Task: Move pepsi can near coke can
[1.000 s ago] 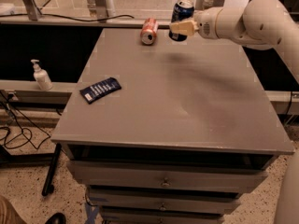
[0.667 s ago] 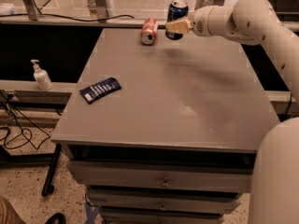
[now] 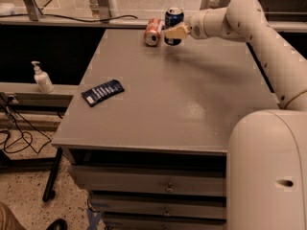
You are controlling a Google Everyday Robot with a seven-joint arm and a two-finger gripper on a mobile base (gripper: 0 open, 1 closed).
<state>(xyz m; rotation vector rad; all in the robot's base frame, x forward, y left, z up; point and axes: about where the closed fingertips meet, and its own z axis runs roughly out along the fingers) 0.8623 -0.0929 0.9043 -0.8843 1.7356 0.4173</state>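
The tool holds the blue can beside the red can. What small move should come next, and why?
Probably lower the dark blue aluminium drink can straight down onto the grey table, ready for release. The tool grips it upright, close beside the red-orange aluminium can lying on its side, so it is already near; I cannot tell whether it rests yet.

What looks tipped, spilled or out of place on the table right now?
The coke can lies on its side at the far edge of the table, silver end toward the camera. No spill shows. The pepsi can stands upright beside it, held in the gripper.
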